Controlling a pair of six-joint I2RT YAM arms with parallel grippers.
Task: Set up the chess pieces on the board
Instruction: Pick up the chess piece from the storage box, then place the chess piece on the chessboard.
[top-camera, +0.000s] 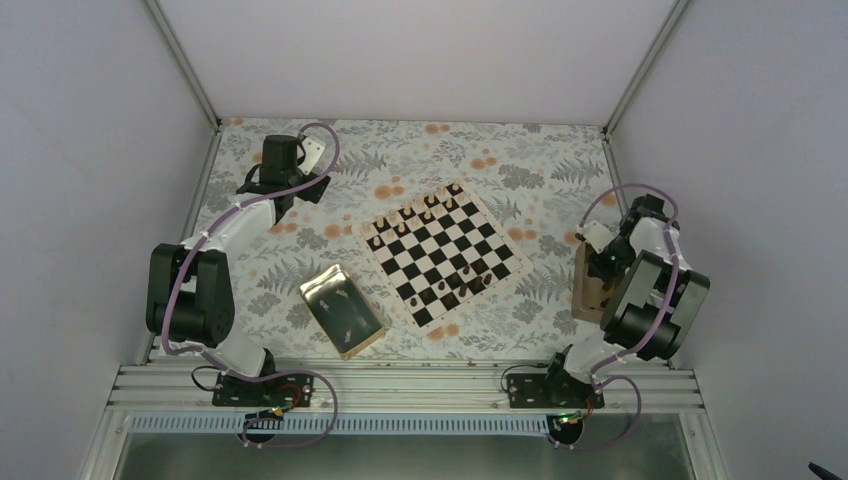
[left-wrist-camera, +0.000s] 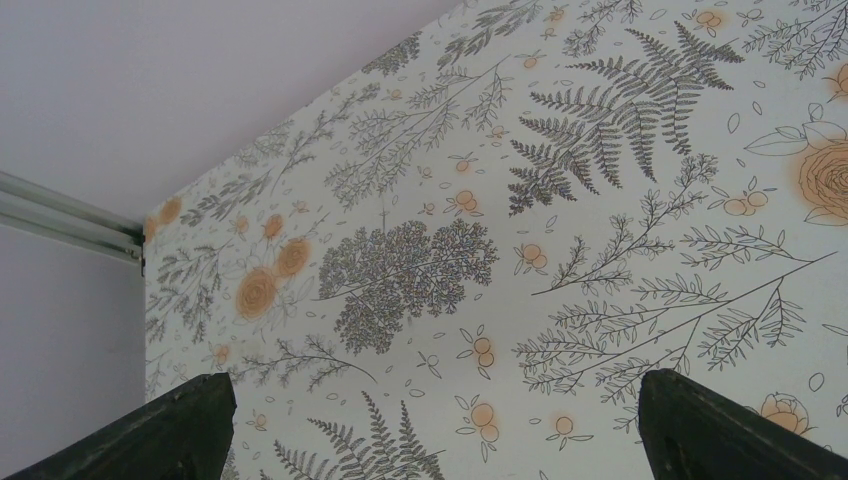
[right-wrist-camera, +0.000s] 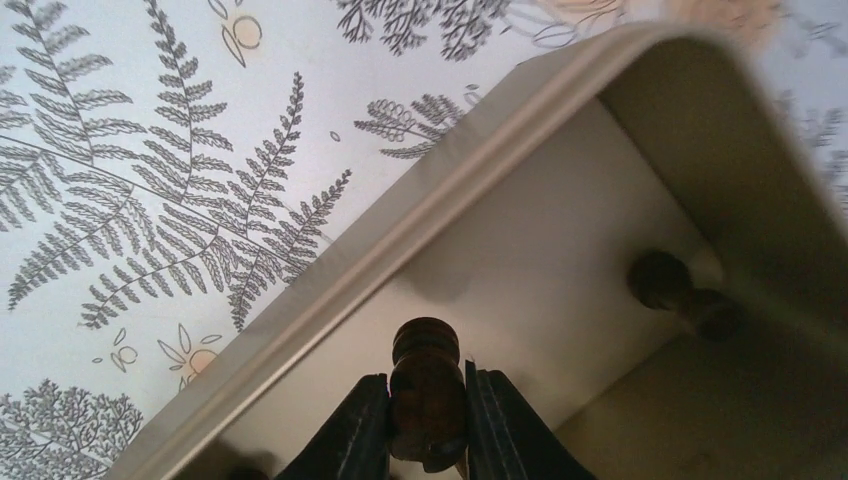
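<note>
The board (top-camera: 445, 255) lies turned at the table's middle. Small chess pieces (top-camera: 420, 213) stand along its far left edge, and dark ones (top-camera: 462, 285) near its near right edge. My right gripper (right-wrist-camera: 428, 420) reaches down into the small tan box (right-wrist-camera: 420, 220) and is shut on a dark brown chess piece (right-wrist-camera: 427, 375), a finger pressed against each side. Another dark piece (right-wrist-camera: 680, 295) lies in the box's corner. My left gripper (left-wrist-camera: 430, 400) is open over the flowered cloth at the far left, nothing between its fingers (left-wrist-camera: 190, 425).
A shiny gold tray (top-camera: 342, 310) with a few small pieces lies left of the board, near the front. The tan box (top-camera: 588, 285) sits at the right, under the right arm (top-camera: 640, 290). White walls enclose the table on three sides.
</note>
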